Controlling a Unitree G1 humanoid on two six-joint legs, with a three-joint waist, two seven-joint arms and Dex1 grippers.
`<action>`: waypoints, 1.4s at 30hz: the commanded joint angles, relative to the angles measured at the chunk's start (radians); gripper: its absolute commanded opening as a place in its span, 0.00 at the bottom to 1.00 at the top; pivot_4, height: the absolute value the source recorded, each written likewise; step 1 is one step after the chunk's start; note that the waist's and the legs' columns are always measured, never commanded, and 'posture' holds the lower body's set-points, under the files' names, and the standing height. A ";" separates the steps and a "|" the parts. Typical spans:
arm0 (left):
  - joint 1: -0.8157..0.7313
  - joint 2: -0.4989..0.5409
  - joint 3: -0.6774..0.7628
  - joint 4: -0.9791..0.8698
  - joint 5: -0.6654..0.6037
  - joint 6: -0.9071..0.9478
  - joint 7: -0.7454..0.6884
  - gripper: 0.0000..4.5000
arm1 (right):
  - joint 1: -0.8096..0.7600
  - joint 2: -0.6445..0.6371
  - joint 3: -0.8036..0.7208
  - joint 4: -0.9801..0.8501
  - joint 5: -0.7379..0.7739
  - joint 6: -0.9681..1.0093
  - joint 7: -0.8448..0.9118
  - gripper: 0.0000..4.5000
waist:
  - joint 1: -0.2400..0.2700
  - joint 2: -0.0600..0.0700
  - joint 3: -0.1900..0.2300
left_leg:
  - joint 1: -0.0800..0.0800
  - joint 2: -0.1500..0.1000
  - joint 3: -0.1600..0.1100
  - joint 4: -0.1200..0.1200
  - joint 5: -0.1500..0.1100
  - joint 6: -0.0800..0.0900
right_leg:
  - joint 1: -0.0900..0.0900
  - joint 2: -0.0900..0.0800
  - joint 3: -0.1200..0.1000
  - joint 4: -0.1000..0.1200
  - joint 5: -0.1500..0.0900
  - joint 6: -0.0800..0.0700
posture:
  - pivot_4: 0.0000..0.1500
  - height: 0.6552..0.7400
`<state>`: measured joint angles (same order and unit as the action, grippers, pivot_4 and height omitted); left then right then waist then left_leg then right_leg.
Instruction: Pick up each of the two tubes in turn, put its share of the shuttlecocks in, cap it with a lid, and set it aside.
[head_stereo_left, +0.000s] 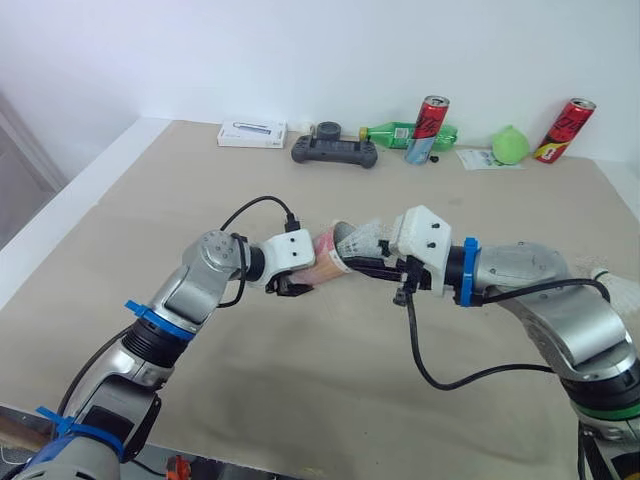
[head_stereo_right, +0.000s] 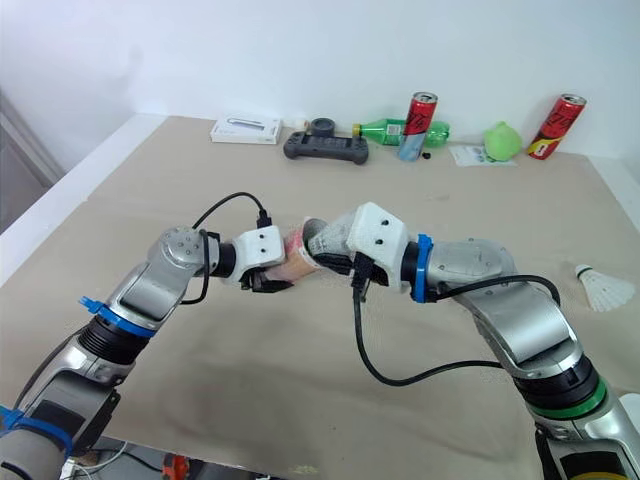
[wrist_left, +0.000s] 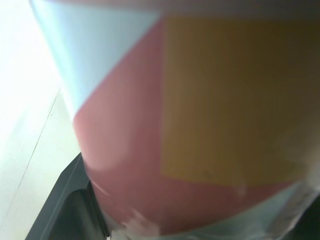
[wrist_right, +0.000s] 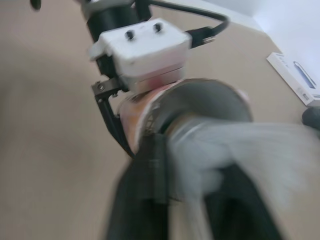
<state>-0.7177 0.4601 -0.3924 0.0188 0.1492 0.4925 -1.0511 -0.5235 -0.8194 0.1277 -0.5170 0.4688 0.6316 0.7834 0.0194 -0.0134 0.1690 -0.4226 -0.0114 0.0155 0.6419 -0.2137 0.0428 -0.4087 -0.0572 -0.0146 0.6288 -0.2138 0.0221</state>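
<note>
The counter (head_stereo_left: 300, 400) carries little near the work; the task's things are up in the air above its middle. Your left hand (head_stereo_left: 298, 278) is clamped round the tube (head_stereo_left: 328, 258), which lies tilted with its open mouth turned toward the right arm; the left wrist view shows its glossy pink, yellow and pale blue wrapper pressed close against the fingers. Treat that tube as light and thin-walled, I'd judge; a hard squeeze could oval the mouth and make the lid fit badly, and the smooth wrapper may slip, so hold it on the mid-body, well back from the rim, as you have it now.

Your right hand (head_stereo_left: 362, 262) is closed on a shuttlecock (head_stereo_left: 368, 236), right at the tube's mouth; whether the tip is already inside, I cannot tell. It weighs next to nothing and the feather skirt is the fragile part; pinch it gently and low on the skirt, line it up with the tube's axis, and let it slide rather than force it, since a skewed entry would likely bend the feathers on the rim.

A loose shuttlecock (head_stereo_right: 604, 287) lies on the counter, well apart by the right edge; take that one the same soft way.
</note>
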 joint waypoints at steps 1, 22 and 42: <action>0.019 -0.007 -0.035 0.012 -0.005 0.017 -0.004 0.66 | 0.016 0.014 -0.124 -0.058 0.090 0.053 -0.020 0.61 | 0.000 0.000 0.000 | 0.000 0.000 0.000 0.000 0.000 0.000 | 0.000 0.000 0.000 0.000 0.000 0.000 | 1.00 1.00; 0.016 -0.004 -0.037 0.048 -0.013 -0.012 -0.001 0.66 | 0.526 0.096 -0.939 0.372 -0.124 -0.073 -0.474 0.99 | 0.002 0.006 -0.004 | 0.006 0.001 0.007 -0.001 0.000 0.001 | 0.001 0.003 0.005 0.002 0.001 0.001 | 1.00 1.00; 0.027 0.005 -0.035 0.026 -0.009 -0.005 -0.003 0.66 | 0.247 0.096 -0.699 0.938 -0.222 -0.263 -0.498 0.99 | -0.010 0.009 -0.006 | 0.008 -0.002 0.011 -0.001 0.001 0.003 | 0.003 0.001 0.009 0.002 0.003 0.003 | 1.00 1.00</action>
<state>-0.7139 0.4648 -0.3948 0.0471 0.1461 0.4786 -1.0374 -0.2494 -0.6869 -0.5671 0.4036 0.2542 0.4138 0.2802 0.0095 -0.0043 0.1631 -0.4144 -0.0130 0.0269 0.6403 -0.2123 0.0455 -0.4061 -0.0561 -0.0052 0.6307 -0.2113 0.0251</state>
